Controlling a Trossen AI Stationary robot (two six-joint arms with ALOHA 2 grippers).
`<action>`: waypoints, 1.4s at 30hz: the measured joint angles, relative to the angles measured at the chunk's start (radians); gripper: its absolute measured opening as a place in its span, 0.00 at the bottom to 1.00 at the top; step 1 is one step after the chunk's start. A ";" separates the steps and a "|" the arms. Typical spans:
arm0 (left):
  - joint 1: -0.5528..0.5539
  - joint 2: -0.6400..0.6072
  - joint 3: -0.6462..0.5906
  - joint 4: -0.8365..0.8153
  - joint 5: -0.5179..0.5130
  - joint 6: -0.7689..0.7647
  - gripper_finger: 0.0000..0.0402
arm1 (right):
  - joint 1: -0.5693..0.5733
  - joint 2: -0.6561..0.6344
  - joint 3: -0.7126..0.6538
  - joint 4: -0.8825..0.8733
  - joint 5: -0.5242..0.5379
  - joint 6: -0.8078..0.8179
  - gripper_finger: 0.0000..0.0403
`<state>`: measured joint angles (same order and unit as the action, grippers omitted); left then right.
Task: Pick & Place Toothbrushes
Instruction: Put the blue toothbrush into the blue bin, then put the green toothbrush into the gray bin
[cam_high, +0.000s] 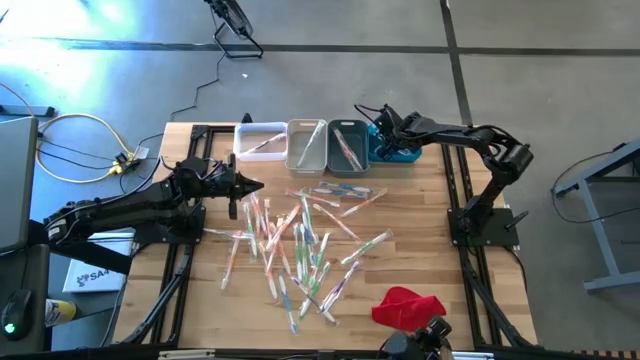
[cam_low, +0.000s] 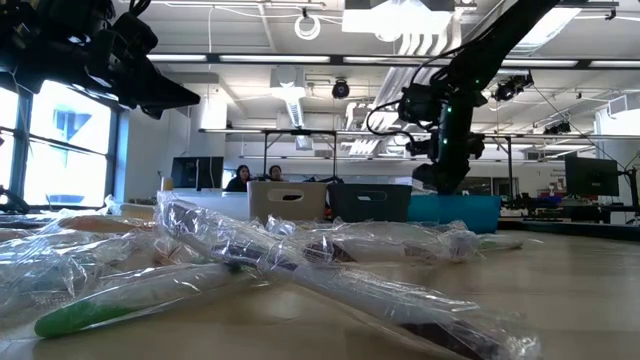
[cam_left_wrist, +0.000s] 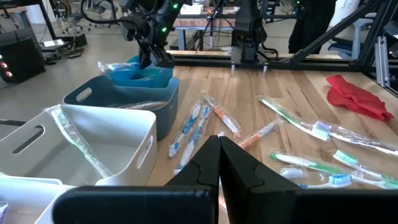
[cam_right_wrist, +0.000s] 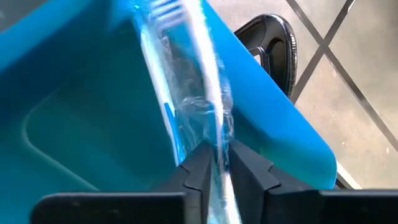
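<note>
Wooden slat table (cam_high: 420, 215) on dark frame, grey concrete floor around it. Cables and a yellow cord on the floor off the left side. Open workshop behind in the low view: ceiling lights, monitors, two people seated far back behind the bins.

Row of four bins along the far edge: white bin (cam_high: 259, 142), beige bin (cam_high: 306, 146), grey bin (cam_high: 347, 148), blue bin (cam_high: 392, 150). White, beige and grey each holding at least one wrapped brush. Red cloth (cam_high: 406, 306) near the front right corner.

Loose toothbrushes (cam_high: 300, 245) scattered mid-table in clear wrappers, overlapping, pink, orange, green and blue handles.

Right gripper (cam_right_wrist: 219, 163) over the blue bin, pointing down into it. Fingers only slightly apart, wrapped blue toothbrush (cam_right_wrist: 186, 93) between them, its upper end lying against the bin's inner wall. Pinched or just let go: cannot tell.

Left gripper (cam_left_wrist: 219, 144) raised above the table near the white bin, at the far left edge of the pile. Fingers pressed together, empty. Nearest loose brushes just beside and ahead of it, not touching.
</note>
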<state>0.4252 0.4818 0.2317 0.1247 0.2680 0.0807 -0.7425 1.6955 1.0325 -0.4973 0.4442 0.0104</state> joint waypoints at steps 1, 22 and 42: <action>0.000 0.000 0.000 0.000 0.000 0.000 0.00 | 0.000 0.000 0.000 -0.002 0.001 -0.012 0.15; 0.000 0.000 0.000 0.000 0.000 0.000 0.00 | 0.092 -0.250 0.000 -0.077 -0.009 0.000 0.35; 0.000 0.000 0.000 0.000 0.000 0.000 0.00 | 0.351 -0.445 0.001 -0.001 -0.381 0.195 0.35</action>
<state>0.4252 0.4819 0.2317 0.1247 0.2678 0.0807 -0.3917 1.2507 1.0332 -0.4980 0.0633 0.2058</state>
